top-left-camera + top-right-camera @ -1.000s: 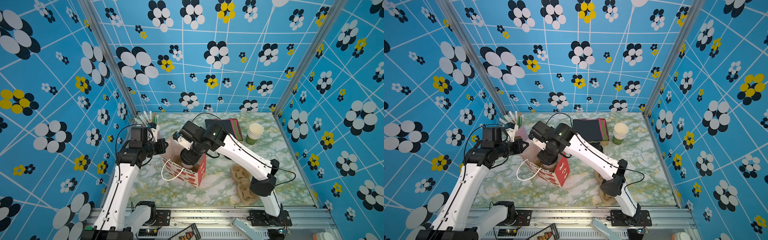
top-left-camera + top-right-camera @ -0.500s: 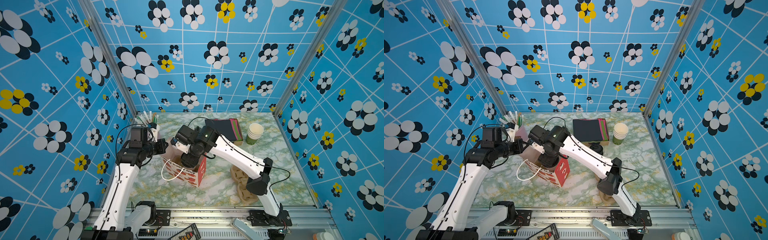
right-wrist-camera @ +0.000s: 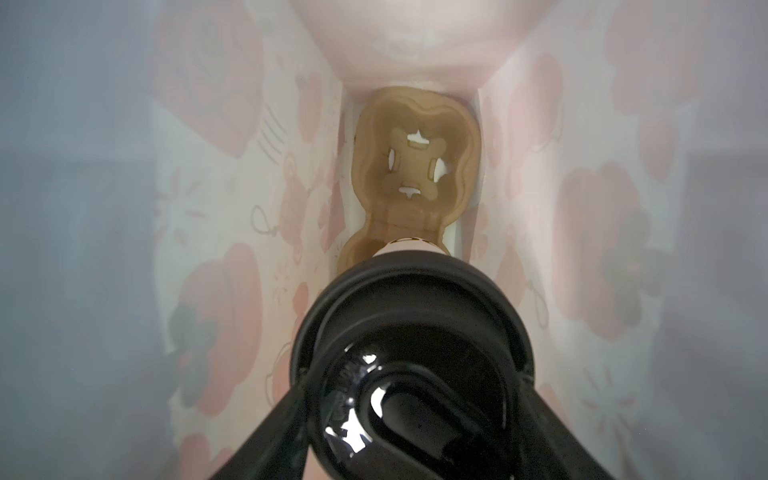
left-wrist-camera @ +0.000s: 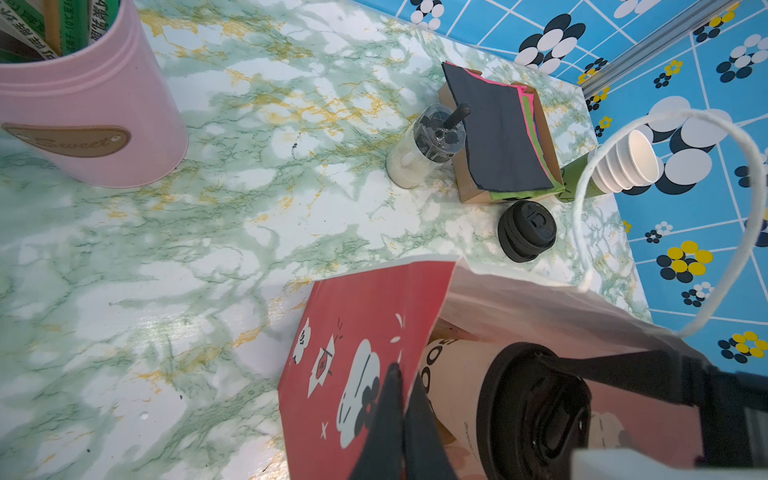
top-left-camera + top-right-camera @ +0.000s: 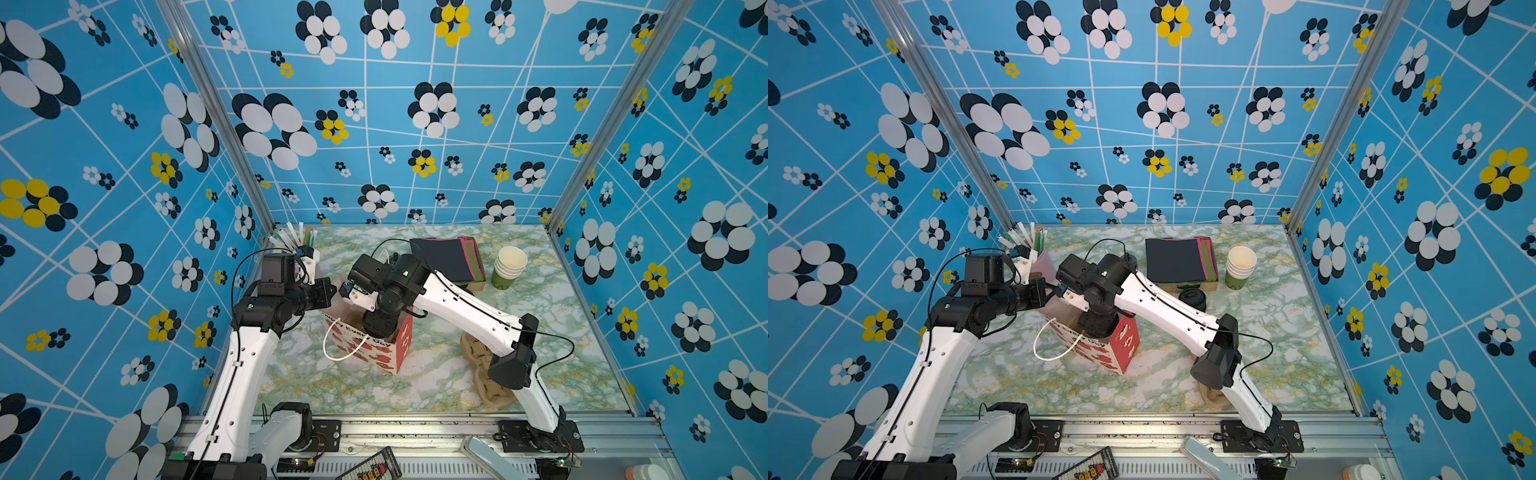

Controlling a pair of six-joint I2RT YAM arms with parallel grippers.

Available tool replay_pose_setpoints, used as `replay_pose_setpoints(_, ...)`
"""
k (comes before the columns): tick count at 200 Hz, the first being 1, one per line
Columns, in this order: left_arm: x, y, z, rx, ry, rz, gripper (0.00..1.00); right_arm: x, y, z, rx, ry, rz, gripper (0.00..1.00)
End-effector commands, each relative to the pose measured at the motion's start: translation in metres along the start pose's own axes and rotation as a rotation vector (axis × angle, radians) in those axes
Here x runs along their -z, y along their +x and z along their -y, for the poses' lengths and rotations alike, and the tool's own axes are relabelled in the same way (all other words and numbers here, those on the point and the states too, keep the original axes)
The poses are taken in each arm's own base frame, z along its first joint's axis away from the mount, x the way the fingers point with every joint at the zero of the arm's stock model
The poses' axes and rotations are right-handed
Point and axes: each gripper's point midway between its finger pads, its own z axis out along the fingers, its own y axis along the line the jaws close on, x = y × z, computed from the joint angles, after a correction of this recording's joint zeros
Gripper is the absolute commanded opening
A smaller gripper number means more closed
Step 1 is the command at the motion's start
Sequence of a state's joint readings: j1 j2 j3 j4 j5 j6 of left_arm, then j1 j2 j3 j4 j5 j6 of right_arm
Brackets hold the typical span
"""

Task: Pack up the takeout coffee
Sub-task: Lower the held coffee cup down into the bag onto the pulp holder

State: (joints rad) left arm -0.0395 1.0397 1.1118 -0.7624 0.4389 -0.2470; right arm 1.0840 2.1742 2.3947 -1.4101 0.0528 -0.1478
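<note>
1. The coffee [image 3: 411, 299] is inside the bag [image 5: 376, 353], which stands left of the middle of the bench [image 5: 436, 386]. The cup's long axis is upright.
2. The right gripper [image 3: 415, 372] reaches down into the bag, jaws clamped on two sides of the black lid. The cup lies straight below it.
3. A carrier [image 3: 415, 166] lies on the bag floor. The cup is at one socket and the other is empty. I cannot tell if the base is seated.
4. The left gripper [image 4: 395, 376] is pinched shut on the rim of the bag's red side.
5. The next move likely runs straight down that upright axis, the right arm being the one in place.
6. The bag reads "Every Day" and the pink pot [image 4: 83, 104] "Sweet". The cup's print is half hidden.
</note>
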Motion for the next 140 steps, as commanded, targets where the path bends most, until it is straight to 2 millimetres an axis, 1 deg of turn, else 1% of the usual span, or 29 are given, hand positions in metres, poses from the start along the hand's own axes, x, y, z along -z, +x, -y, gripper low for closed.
replay_pose_setpoints(1, -0.001, 0.005, 0.002, -0.008, 0.006, -0.033, 0.00, -0.015, 0.014, 0.004, 0.015, -0.013, -0.068, 0.65)
replay_pose_setpoints(38, -0.001, 0.005, 0.001, -0.009, 0.003, -0.035, 0.00, -0.020, 0.021, 0.012, 0.005, -0.007, -0.092, 0.65)
replay_pose_setpoints(140, -0.001, 0.005, 0.001, -0.009, 0.003, -0.035, 0.00, -0.044, 0.027, 0.014, 0.015, -0.007, -0.156, 0.65)
